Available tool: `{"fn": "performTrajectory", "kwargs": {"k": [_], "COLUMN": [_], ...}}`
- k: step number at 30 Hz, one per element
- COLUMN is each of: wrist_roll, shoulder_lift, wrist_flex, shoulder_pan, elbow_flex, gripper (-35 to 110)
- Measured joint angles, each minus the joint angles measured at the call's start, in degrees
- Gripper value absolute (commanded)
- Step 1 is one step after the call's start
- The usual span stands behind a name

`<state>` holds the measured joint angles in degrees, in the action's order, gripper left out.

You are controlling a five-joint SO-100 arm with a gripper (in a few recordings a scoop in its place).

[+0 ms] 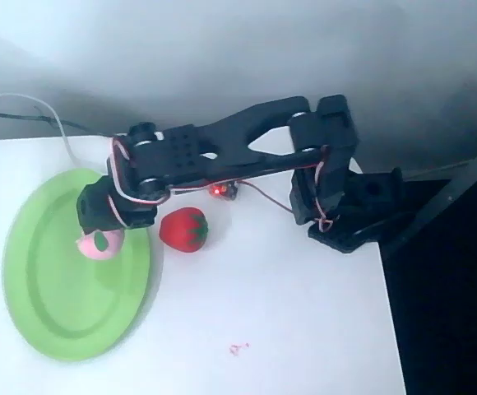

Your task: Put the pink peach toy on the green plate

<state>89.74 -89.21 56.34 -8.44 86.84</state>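
Placement is the step I am judging myself to be in. In the overhead view, I am seeing the black arm [247, 148] reaching from its base near the table's right edge toward the left, with the fingers [103, 229] hanging over the upper right part of the green plate [49, 288]. The pink peach toy [99, 243] is showing just under the black gripper body, inside the plate's rim, its dark leaf facing up. I cannot tell whether the fingers are gripping the peach or are already parted, because the gripper body is covering them from above; nor can I tell whether the peach is resting on the plate or hanging just over it.

The plate is lying by the left edge of the white table [288, 329]. The red strawberry toy [183, 229] is sitting just beside the plate's right rim, near the gripper.

To do this well, I am planning to lower gently until the peach is seated, part the fingers slowly since a round soft toy may roll, then lift straight up, keeping clear of the strawberry and the rim.
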Motion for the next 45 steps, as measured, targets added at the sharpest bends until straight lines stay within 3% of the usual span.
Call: {"fn": "performTrajectory", "kwargs": {"k": [4, 15, 18, 23, 35, 45], "wrist_roll": [-2.81, -4.31, -3.96, -1.49, 1.05, -7.29], "shoulder_lift": [12.30, 25.75, 25.66, 25.66, 25.66, 18.54], "wrist_flex": [7.03, 8.53, 8.53, 4.92, 3.34, -0.79], "shoulder_pan": [0.53, -1.14, -0.79, -1.41, -1.41, 0.00], "elbow_flex": [-10.55, -26.37, -26.63, -26.63, -26.63, -26.46], "gripper": [0, 0, 25, 42, 52, 56]}}
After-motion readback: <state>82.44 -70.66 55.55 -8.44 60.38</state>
